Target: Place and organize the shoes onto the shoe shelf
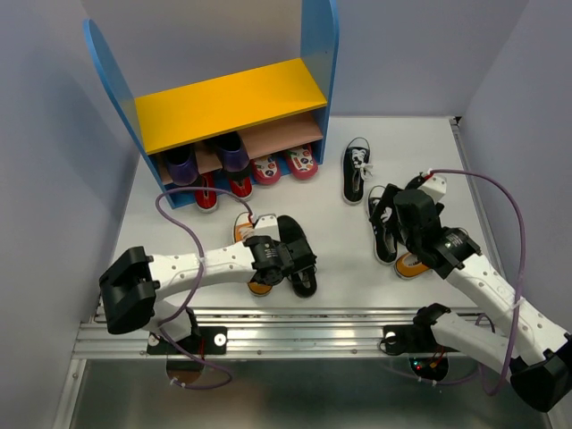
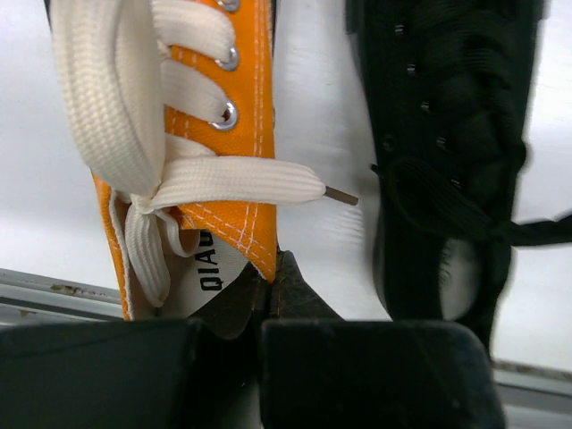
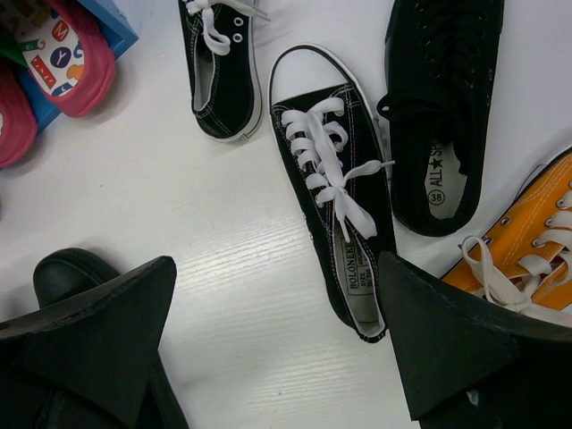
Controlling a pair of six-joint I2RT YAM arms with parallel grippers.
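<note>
Shoes are lying scattered over the white table point(image 1: 344, 273) in the top view, in front of the two-tier shoe shelf point(image 1: 232, 103) with blue side panels and a yellow top board; red and pink patterned slippers point(image 1: 284, 165) are poking out beneath its lower board. The left gripper point(image 1: 273, 257) is holding an orange canvas sneaker point(image 1: 243, 227) with white laces, with an all-black lace-up shoe point(image 1: 302, 273) lying just beside it, while the right gripper point(image 1: 391, 207) is hovering above a black canvas sneaker point(image 1: 384, 239) with white laces. In the left wrist view, the left gripper's fingers point(image 2: 375, 371) are pressing together, clamped on the collar edge of the orange canvas sneaker, whose insole is showing "QIAU". In the right wrist view, the right gripper's fingers point(image 3: 447, 340) are standing wide apart, gripping nothing, over the black canvas sneaker, whose insole is showing "BOLONEKE"; the all-black shoe beside it is showing lettering beginning "ALL" and the number "38".
</note>
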